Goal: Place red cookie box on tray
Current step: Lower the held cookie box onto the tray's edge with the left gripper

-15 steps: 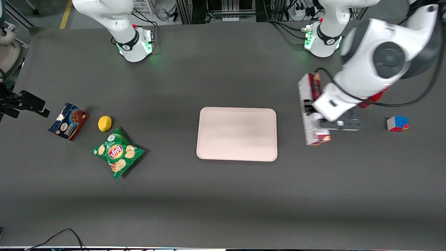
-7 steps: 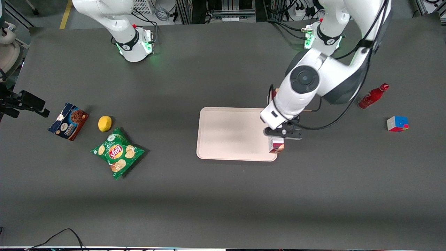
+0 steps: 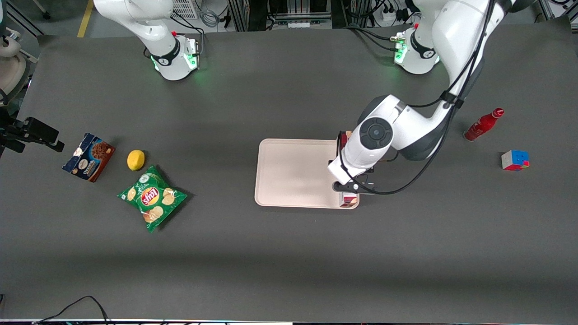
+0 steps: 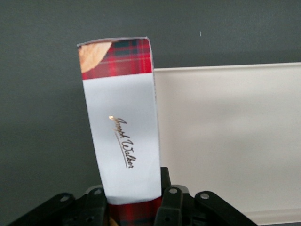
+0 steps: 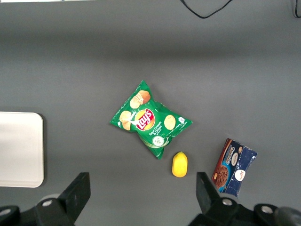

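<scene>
Your end effector (image 4: 134, 207) was clamped on the red cookie box (image 4: 121, 117), fingers (image 4: 171, 207) pressed against its sides. Box sat over the tray (image 3: 293, 171) edge at the tray's 3 o'clock, toward the working arm.

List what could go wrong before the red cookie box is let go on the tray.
The red cookie box, clamped in the gripper, lines up along the tray rim at the working arm's end. In the wrist view it partly overhangs the table. If released there, it may rest on the rim, tilt or slide off.
</scene>
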